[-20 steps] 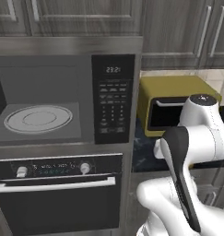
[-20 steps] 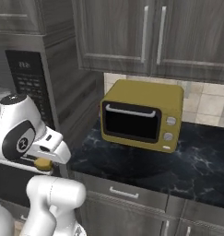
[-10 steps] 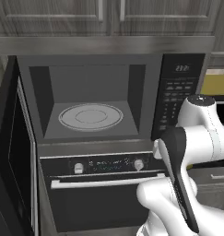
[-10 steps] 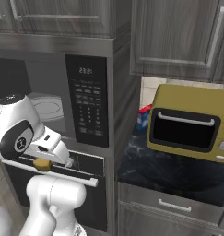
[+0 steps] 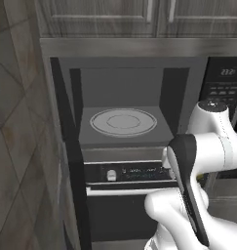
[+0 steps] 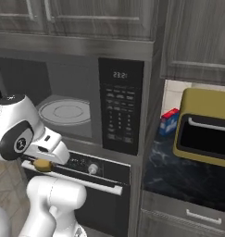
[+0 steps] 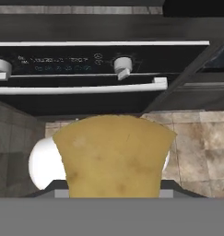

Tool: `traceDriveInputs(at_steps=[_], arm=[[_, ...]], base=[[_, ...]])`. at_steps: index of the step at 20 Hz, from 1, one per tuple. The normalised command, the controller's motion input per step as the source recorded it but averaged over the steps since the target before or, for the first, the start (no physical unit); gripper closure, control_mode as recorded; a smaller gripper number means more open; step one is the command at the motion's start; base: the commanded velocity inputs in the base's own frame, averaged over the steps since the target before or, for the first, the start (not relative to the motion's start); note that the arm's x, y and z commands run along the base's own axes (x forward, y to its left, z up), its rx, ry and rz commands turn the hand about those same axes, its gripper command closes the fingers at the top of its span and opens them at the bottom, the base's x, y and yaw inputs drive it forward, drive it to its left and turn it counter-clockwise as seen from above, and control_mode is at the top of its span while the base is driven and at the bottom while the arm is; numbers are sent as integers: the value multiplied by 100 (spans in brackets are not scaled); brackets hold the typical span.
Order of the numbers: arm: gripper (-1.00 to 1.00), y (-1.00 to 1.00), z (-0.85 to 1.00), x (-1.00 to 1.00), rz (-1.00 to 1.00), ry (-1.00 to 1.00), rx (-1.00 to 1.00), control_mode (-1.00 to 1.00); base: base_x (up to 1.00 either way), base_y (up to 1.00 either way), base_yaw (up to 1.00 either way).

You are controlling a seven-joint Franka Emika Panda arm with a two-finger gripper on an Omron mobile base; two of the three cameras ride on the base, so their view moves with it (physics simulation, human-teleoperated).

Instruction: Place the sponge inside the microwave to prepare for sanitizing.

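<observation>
The microwave (image 5: 121, 89) stands open in front of me, its grey inside bare around the round turntable (image 5: 122, 121). In the right base view its keypad (image 6: 120, 110) sits right of the turntable (image 6: 65, 111). My gripper (image 6: 43, 161) hangs below the microwave's opening, level with the oven's control strip, and is shut on the sponge (image 6: 41, 165). In the hand view the sponge (image 7: 114, 156), a yellow mottled block, covers the fingertips and the lower middle, with floor tiles beneath it.
The microwave door (image 5: 67, 132) is swung out to the left, edge-on. A black oven (image 7: 85, 60) with knobs and bar handle (image 7: 81, 88) sits under the microwave. To the right, an olive-yellow toaster oven (image 6: 204, 136) and a blue-red carton (image 6: 169, 121) stand on the dark counter (image 6: 178, 175).
Both base views have shifted left: the microwave has come to the middle, the toaster oven has slid right. The arm holds the same pose with the sponge still gripped.
</observation>
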Motion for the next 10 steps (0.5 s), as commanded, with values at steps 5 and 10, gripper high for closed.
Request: traceDriveInputs(at_steps=[5,10], arm=[[100,0,0,0,0,0,0,100],[100,0,0,0,0,0,0,100]], base=[[32,9,22],[11,0,9]])
